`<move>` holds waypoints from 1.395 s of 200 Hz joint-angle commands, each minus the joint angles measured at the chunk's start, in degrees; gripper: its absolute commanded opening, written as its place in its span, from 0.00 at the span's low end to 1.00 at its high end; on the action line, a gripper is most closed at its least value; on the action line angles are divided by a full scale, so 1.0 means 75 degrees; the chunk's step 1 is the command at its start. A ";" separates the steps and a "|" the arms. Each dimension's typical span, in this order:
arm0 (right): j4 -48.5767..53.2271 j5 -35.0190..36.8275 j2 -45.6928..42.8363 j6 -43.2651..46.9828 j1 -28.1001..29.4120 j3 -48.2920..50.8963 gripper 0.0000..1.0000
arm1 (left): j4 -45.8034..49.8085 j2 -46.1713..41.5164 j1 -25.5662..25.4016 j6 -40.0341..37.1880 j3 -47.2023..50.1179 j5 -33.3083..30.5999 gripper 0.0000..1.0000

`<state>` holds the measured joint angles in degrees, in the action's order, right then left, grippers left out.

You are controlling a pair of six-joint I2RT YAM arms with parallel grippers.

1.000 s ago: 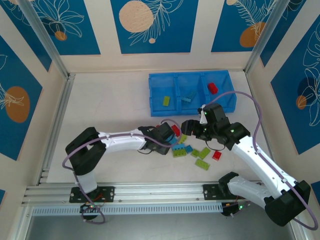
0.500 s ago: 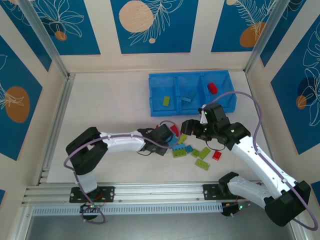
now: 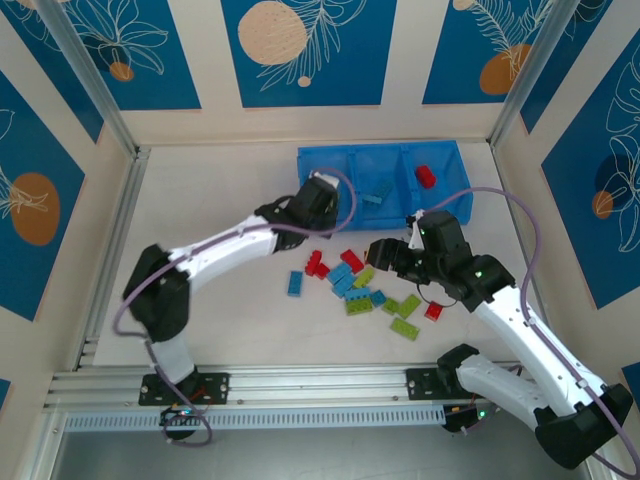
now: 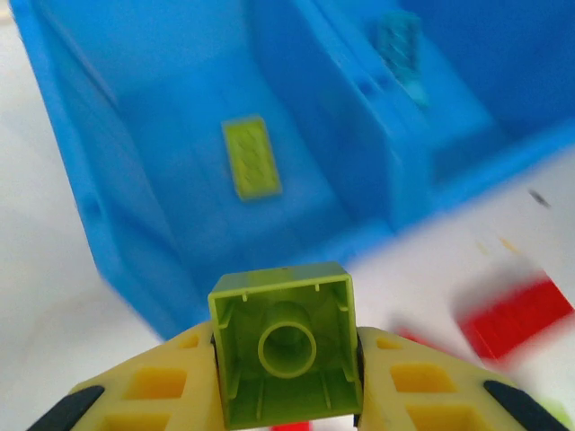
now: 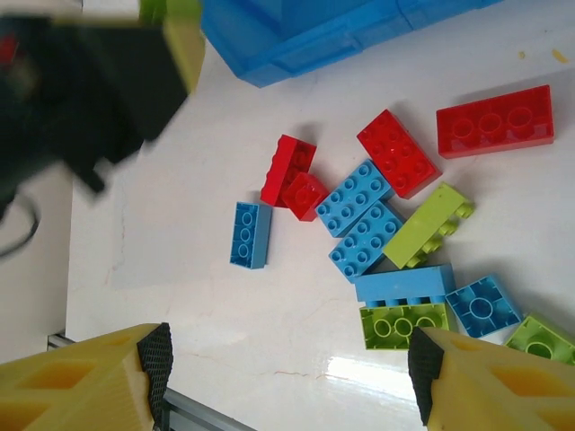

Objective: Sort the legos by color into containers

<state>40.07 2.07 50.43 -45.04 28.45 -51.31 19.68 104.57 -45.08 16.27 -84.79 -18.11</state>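
- The left pincer (image 4: 286, 377) is clamped on a lime green brick (image 4: 286, 346), whose hollow underside faces the wrist camera. It is at the near wall of the blue tray (image 4: 90, 197).
- Risk: the brick seems close to that wall. Released too early, it could clip the rim and bounce onto the desk (image 5: 225, 323), or skip the thin divider into the neighbouring compartment.
- The target compartment (image 4: 171, 126), upper centre of the wrist frame, holds one green brick (image 4: 252, 157).
- The right pincer (image 5: 287, 359) stands apart and empty above the loose legos (image 5: 377, 224).
- The left wrist view is blurred. Overhead, the arm covers that compartment, so height over it is hard to judge.
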 commanded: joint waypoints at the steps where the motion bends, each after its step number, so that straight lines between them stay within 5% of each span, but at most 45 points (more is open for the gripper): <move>1: 0.0044 0.0111 -0.0216 -0.0241 0.0017 0.0091 0.72 | 0.0269 0.1461 0.0449 -0.0645 -0.1442 -0.0297 0.27; 49: 0.0170 0.0226 -0.0555 -0.0381 0.0019 0.0264 0.72 | 0.1132 0.3145 0.0701 -0.1127 -0.4122 -0.0153 0.51; 84: 0.0310 0.0701 -0.0605 -0.0622 0.0005 0.0401 0.72 | 0.1022 0.2525 0.0701 -0.1058 -0.3759 0.0322 0.55; 135: 0.0416 0.1608 -0.0283 -0.0808 -0.0088 0.0716 0.75 | -0.0641 -0.1182 0.0250 -0.0903 -0.0042 0.1794 0.55; 193: -0.0738 0.1469 0.1365 0.1216 -0.0168 0.0816 0.81 | -0.1600 -0.5280 -0.1546 -0.2635 0.4211 0.2167 0.57; 232: -0.0942 0.1574 0.3601 0.2291 -0.0317 -0.0018 0.87 | -0.1528 -0.6766 -0.1647 -0.3353 0.6011 0.2076 0.62; 279: -0.1135 0.1440 0.5662 0.2601 -0.0540 -0.0944 0.90 | -0.2250 -0.7117 -0.1653 -0.4146 0.7285 0.1940 0.90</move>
<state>32.40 12.38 88.64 -28.80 24.88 -54.87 8.49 52.34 -57.52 -10.52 -33.98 -3.11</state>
